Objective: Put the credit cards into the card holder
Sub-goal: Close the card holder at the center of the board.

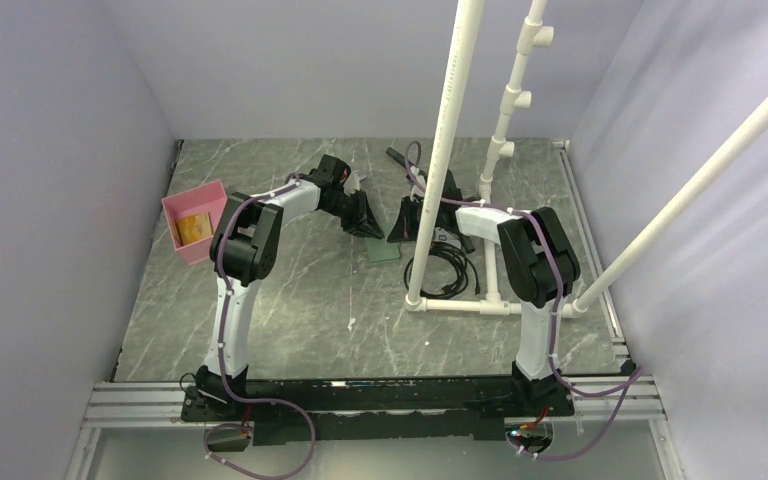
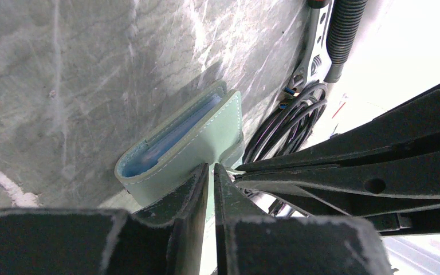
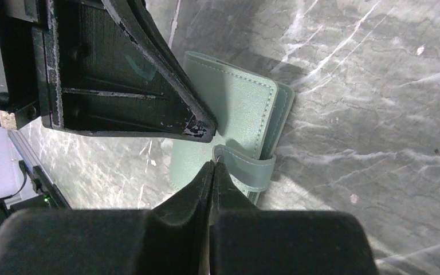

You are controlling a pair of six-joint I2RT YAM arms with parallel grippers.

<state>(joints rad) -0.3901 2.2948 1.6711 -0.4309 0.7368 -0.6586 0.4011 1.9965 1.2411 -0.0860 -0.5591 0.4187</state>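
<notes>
The card holder (image 1: 382, 253), a muted-green wallet, lies mid-table between both grippers. In the left wrist view the card holder (image 2: 200, 137) gapes slightly and shows its pale blue inside. My left gripper (image 2: 212, 167) is nearly shut, with a thin strip of the green cover between its fingers. In the right wrist view my right gripper (image 3: 213, 163) is shut, its tips touching the end of the closure tab (image 3: 252, 169); whether it pinches the tab I cannot tell. One orange-tan credit card (image 1: 196, 229) lies in the pink tray (image 1: 182, 205) at the left.
A white pipe frame (image 1: 447, 150) stands right of the wallet, its base bar on the table. A black cable coil (image 1: 445, 270) lies just right of the wallet, close beside the right gripper. Grey walls enclose three sides.
</notes>
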